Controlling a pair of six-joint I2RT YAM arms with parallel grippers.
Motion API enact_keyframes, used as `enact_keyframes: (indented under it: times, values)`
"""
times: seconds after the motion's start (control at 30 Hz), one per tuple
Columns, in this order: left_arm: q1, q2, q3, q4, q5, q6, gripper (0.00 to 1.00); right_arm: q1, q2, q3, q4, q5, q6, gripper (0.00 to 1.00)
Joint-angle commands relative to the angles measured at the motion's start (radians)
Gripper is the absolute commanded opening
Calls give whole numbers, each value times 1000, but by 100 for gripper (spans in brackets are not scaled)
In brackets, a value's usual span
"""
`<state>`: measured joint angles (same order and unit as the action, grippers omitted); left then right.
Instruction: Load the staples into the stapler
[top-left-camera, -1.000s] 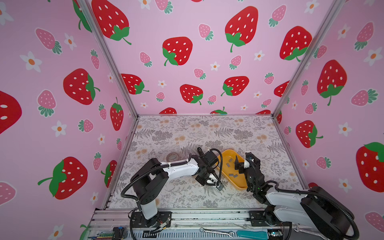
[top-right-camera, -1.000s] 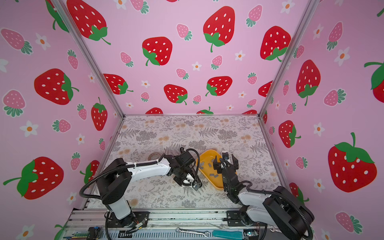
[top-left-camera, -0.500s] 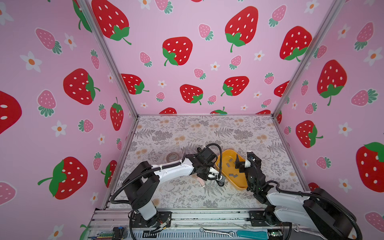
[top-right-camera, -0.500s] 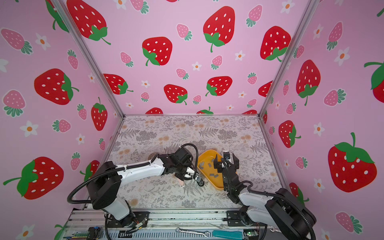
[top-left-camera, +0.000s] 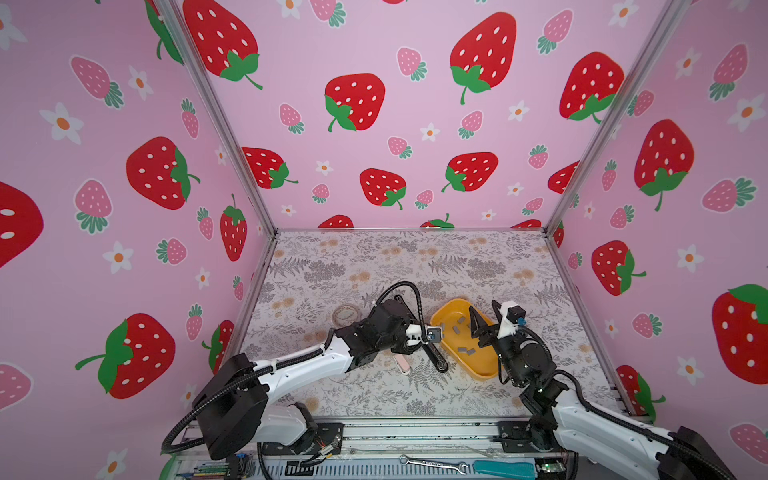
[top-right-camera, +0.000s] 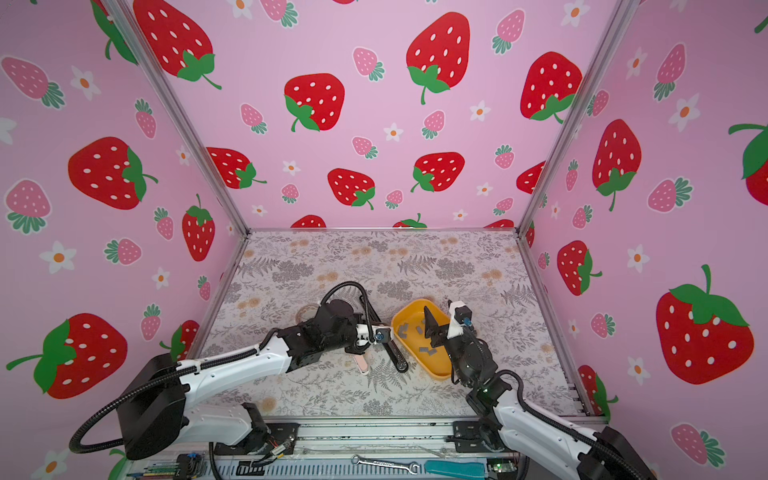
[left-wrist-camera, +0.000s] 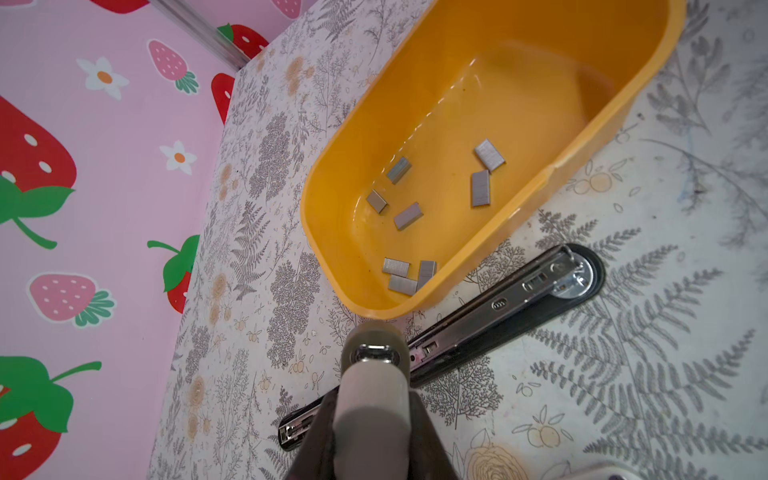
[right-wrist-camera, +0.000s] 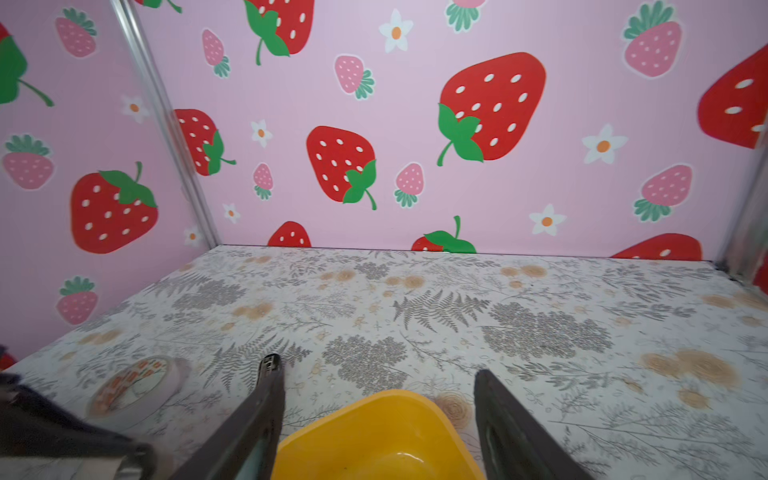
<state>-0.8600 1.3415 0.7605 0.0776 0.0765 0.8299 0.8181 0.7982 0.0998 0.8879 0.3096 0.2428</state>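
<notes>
tiny flat grey metal staple strips (left-wrist-camera: 408, 216) in yellow oval plastic tub (left-wrist-camera: 615, 112); look light, stiff, slippery, pinch across long edges; left claw (left-wrist-camera: 372, 399) clamps beige lid (left-wrist-camera: 365, 374) of open black stapler (left-wrist-camera: 498, 303); right claw (right-wrist-camera: 376, 368) wide above tub

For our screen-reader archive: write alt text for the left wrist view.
The left gripper is shut on the beige top of an opened stapler, whose metal rail lies on the floral table beside a yellow tub. Eight staples lie loose in the tub.
</notes>
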Motion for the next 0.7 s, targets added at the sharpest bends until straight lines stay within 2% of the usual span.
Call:
enact_keyframes:
  times: [0.0,0.13,0.27,0.37,0.67]
  values:
    - [1,-32,-32,121,1,-127,0,79,31,53,15,-79,19,70]
    - [-1,-45,-49,126,23,-139,0,194,93,76,65,-28,-47,68]
    - [-1,-48,-71,159,42,-143,0,264,156,86,126,-25,-89,64]
    - [-2,-50,-83,176,54,-141,0,289,191,86,175,-16,-80,59]
    - [-14,-56,-111,196,100,-94,0,317,278,80,272,-1,-53,58]
